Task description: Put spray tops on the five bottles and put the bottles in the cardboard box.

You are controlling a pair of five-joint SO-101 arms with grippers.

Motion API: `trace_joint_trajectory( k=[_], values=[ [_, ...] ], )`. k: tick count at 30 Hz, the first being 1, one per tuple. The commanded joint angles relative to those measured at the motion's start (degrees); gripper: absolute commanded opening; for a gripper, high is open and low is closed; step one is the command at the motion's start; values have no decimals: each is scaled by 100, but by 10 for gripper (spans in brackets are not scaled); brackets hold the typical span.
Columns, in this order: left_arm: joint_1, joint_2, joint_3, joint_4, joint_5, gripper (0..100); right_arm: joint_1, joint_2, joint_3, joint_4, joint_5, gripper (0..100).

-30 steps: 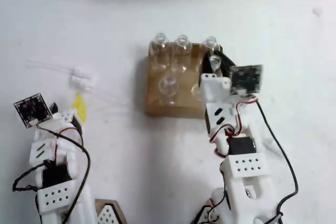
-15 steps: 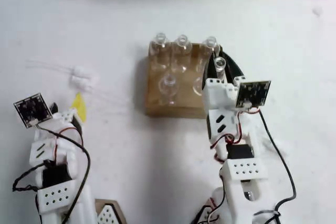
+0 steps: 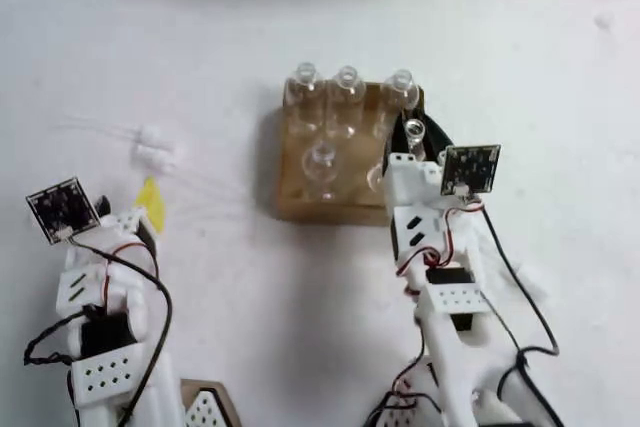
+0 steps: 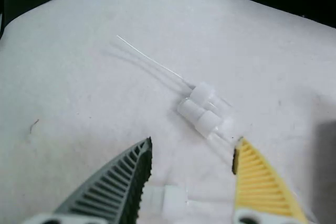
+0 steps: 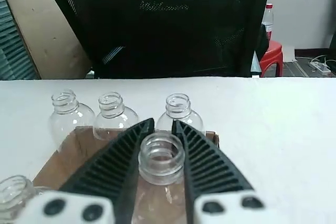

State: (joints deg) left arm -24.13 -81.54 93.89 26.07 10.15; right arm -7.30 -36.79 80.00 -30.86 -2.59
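An open-necked bottle [image 5: 161,158] sits clenched by its neck between the black jaws of the right gripper [image 5: 163,126], held upright over the near right part of the cardboard box [image 3: 300,203]. Three more bottles [image 5: 111,112], also with open necks, stand in a row along the box's far side; whether they are inside it or just behind its edge cannot be told. A fifth bottle [image 3: 322,163] stands upright near the middle of the box, to the left of the held one. Well apart from the box, on the left side of the white table [image 3: 220,37], lie the spray tops [image 4: 202,112], a small cluster of white caps touching one another, their thin clear tubes stretching away across the cloth. The left gripper [image 4: 192,142] hangs just short of them, its grey and yellow jaws spread wide and grasping nothing. A small white piece [image 4: 173,201] lies on the table between those jaws.
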Motion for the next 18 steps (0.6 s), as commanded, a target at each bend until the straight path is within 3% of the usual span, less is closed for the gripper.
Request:
trace_joint_trajectory(
  k=[1, 18],
  values=[
    [57, -110, -70, -149, -62, 238, -13, 558, -132, -620, 97, 17],
    [330, -110, -44, -149, -457, 238, -171, 813, -44, -585, 105, 40]
  ],
)
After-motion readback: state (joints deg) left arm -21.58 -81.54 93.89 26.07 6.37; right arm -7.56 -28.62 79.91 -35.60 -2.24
